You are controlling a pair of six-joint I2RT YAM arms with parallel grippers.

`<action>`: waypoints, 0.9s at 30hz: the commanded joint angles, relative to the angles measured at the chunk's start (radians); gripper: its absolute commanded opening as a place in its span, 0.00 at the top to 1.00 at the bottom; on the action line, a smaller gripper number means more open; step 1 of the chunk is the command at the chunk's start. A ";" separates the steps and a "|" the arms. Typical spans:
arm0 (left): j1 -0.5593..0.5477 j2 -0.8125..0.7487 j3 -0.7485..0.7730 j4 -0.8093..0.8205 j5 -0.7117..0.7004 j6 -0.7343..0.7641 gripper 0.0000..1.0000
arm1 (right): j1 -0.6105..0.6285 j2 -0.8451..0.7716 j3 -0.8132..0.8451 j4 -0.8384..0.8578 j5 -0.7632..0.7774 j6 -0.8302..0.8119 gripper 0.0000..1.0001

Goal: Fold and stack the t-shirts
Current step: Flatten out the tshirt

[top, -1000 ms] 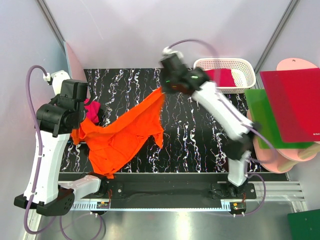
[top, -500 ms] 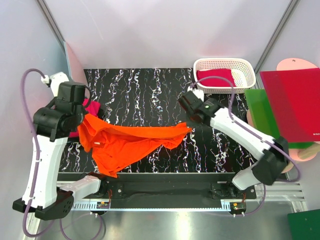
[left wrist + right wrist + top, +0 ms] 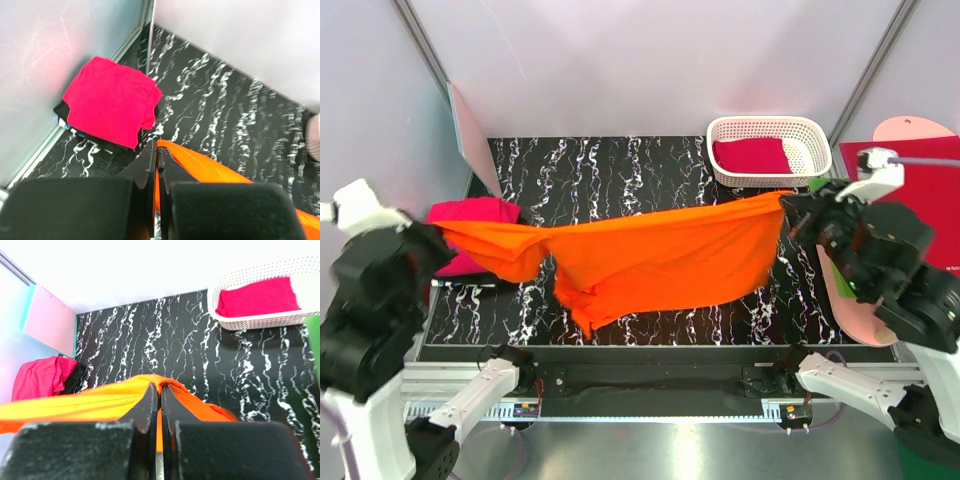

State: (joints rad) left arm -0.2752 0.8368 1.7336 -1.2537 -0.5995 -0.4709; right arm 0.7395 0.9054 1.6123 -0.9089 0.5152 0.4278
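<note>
Both ends of the orange t-shirt (image 3: 660, 262) are pinched in our left claw (image 3: 158, 146) and right claw (image 3: 160, 386), spread above the counter (image 3: 620, 170); next we likely must lay it flat.

We log the left gripper (image 3: 157, 150), jaws pinched on an orange shirt (image 3: 200, 162). We log one folded pink shirt (image 3: 107, 102) on the black marbled table (image 3: 225, 100).

white plastic lattice basket (image 3: 770, 181) beyond right gripper (image 3: 788, 210) | stiff red plastic sheet (image 3: 945, 200) at its right | black white-veined tabletop (image 3: 620, 165) below
</note>
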 commanded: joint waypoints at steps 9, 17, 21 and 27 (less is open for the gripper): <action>-0.010 0.109 0.460 0.151 0.056 0.159 1.00 | 0.003 -0.033 0.052 0.059 0.152 -0.239 1.00; 0.005 0.454 0.353 0.215 0.200 0.190 1.00 | -0.005 0.087 -0.210 0.430 0.374 -0.405 1.00; 0.056 0.730 0.385 0.192 0.319 0.186 1.00 | -0.126 0.322 -0.255 0.475 0.191 -0.303 1.00; 0.116 1.048 0.437 0.195 0.368 0.163 1.00 | -0.232 0.718 -0.194 0.580 0.000 -0.233 1.00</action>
State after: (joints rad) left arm -0.2047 1.8050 2.1204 -1.0492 -0.2993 -0.3073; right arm 0.5510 1.4319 1.3773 -0.4419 0.6388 0.1413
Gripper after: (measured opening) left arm 0.012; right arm 0.018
